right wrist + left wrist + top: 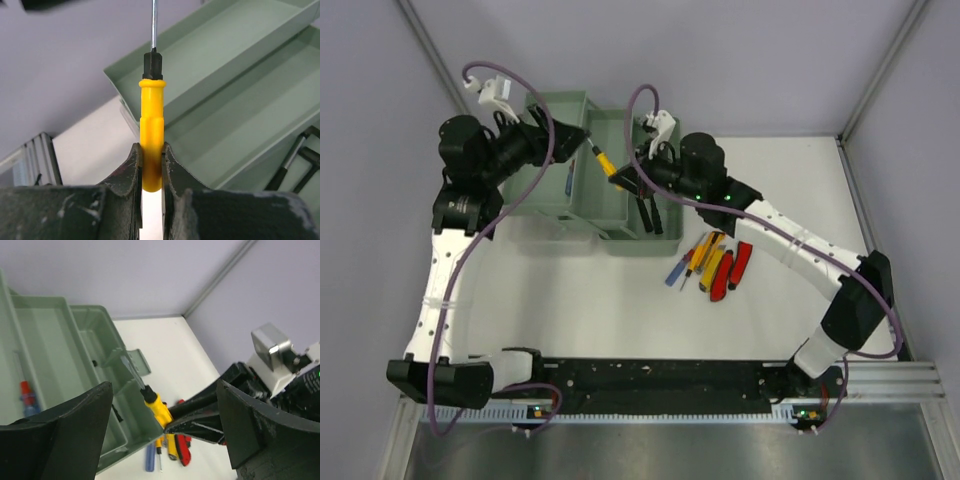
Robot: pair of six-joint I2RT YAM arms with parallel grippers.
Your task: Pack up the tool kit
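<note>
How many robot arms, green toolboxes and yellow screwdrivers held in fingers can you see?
robot arms: 2, the left arm and the right arm
green toolbox: 1
yellow screwdriver, held in the right fingers: 1
total: 4

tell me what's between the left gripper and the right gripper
A yellow screwdriver: the right gripper clamps its handle, its shaft points at the open left gripper, above the green toolbox. The top view shows it.
</note>
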